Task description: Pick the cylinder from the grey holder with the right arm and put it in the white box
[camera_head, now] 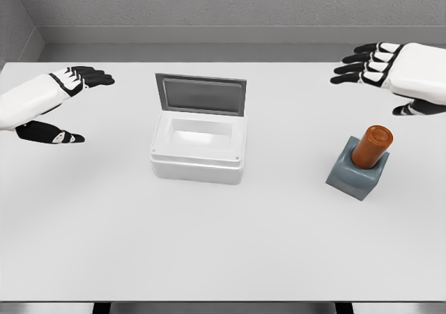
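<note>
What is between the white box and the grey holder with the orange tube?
Nothing: the head view shows only bare white table between the open white plastic box and the grey block holder.

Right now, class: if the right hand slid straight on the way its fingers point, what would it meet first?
The right hand points left across the table, above the cylinder. The first thing in line looks like the box's raised lid, though depth is unclear and it might pass behind.

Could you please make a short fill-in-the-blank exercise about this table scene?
1. The orange cylinder stands in the grey ____.
2. The lid of the white box is ____.
3. The right hand holds ____, its fingers spread.
4. The holder stands to the ____ of the box in the head view.

Missing words: holder; open; nothing; right
</note>
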Controlling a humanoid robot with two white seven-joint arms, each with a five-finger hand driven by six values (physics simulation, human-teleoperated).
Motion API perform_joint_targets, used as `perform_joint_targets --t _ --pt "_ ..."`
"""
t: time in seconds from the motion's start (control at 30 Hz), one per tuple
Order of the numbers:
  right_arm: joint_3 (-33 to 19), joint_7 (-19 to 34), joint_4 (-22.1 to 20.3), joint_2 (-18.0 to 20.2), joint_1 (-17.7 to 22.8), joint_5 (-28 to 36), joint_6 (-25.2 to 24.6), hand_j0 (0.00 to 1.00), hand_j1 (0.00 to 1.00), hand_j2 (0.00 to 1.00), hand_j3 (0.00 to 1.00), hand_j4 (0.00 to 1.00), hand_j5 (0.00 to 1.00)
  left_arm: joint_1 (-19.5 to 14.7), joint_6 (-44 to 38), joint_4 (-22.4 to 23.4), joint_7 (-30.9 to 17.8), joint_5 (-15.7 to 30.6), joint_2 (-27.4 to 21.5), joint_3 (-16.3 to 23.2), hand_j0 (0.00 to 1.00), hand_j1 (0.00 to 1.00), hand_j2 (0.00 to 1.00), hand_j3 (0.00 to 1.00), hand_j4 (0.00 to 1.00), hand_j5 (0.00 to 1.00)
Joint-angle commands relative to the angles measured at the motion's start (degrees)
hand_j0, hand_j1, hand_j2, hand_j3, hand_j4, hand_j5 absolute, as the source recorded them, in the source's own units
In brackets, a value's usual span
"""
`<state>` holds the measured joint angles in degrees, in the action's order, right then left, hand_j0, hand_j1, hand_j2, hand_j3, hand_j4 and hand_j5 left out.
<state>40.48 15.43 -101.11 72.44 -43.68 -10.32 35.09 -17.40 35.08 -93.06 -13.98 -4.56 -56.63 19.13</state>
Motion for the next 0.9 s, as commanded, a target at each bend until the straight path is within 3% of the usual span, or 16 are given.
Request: perform_joint_targets --t 0.0,0.2,0.33,0.4,0.53,0.63,0.77,0.87 --pt "-0.8 0.3 -0.1 0.2 0.0 0.5 -0.1 1.00 1.00 1.00 1.00 1.00 1.00 0.0 -0.1 -0.1 0.1 0.4 0.0 0.0 1.00 1.00 1.00 1.00 1.00 1.00" --pt "-2.0 0.7 0.0 1.0 1.0 0.0 -0.1 1.00 1.00 1.00 1.00 1.00 1.00 0.0 -0.1 -0.5 0.1 0.3 -0.1 0.0 1.00 1.00 1.00 1.00 1.00 1.00" --pt "-2.2 11.0 2.1 0.8 1.0 -0.5 -0.1 1.00 1.00 1.00 1.00 1.00 1.00 0.1 -0.1 -0.4 0.1 0.1 -0.4 0.0 1.00 1.00 1.00 1.00 1.00 1.00" --pt "-2.2 11.3 5.1 0.9 0.7 -1.2 -0.1 1.00 1.00 1.00 1.00 1.00 1.00 0.3 -0.1 -0.4 0.1 0.0 -0.3 0.0 1.00 1.00 1.00 1.00 1.00 1.00" --pt "-1.6 11.6 4.4 0.4 0.7 -4.4 -0.1 1.00 1.00 1.00 1.00 1.00 1.00 0.6 -0.1 0.3 0.1 -0.2 -0.3 0.0 1.00 1.00 1.00 1.00 1.00 1.00" --pt "-0.3 11.6 1.2 -0.2 0.9 -4.8 -0.1 1.00 1.00 1.00 1.00 1.00 1.00 1.8 -0.1 0.3 0.1 -0.2 -0.2 0.0 1.00 1.00 1.00 1.00 1.00 1.00" --pt "4.1 11.6 1.1 -1.4 1.1 -6.3 -0.1 1.00 1.00 1.00 1.00 1.00 1.00 1.8 -0.1 0.3 0.1 -0.2 -0.2 0.0 1.00 1.00 1.00 1.00 1.00 1.00" --pt "4.2 11.9 1.1 -1.3 1.0 -6.6 -0.1 1.00 1.00 1.00 1.00 1.00 1.00 2.1 -0.1 0.3 0.1 0.0 -0.1 0.1 1.00 1.00 1.00 1.00 1.00 1.00"
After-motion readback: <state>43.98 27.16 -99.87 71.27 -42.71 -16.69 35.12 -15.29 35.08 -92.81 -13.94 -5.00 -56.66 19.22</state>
